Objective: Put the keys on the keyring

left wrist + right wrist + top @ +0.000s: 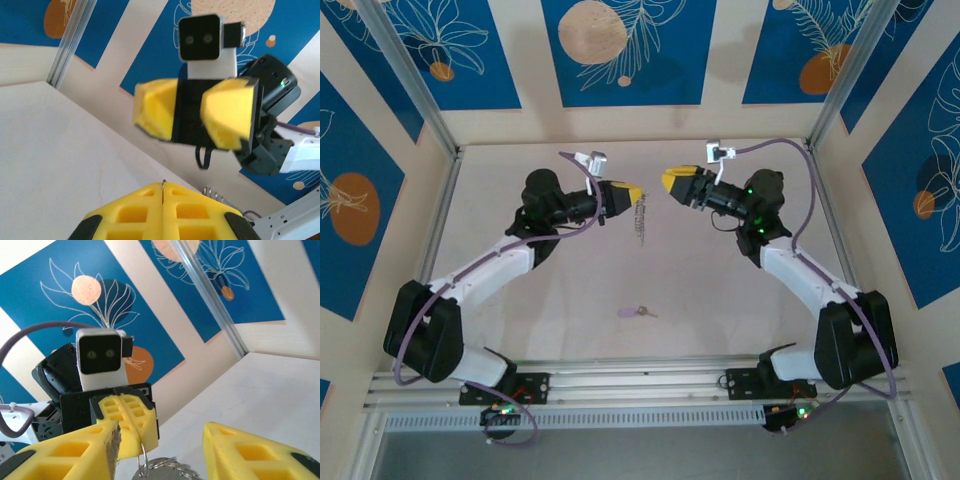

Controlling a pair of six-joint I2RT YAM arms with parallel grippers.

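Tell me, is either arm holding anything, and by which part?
The left fingers pinch the keyring by its top end, so it dangles. The right fingers are open and empty.

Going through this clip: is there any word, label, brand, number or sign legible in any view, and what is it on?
None can be read.
The blue wall panels carry only leaf and circle drawings, no lettering.
The camera housing on the left wrist shows two lenses and no brand mark.
The keyring and the key are too small to show any stamp.
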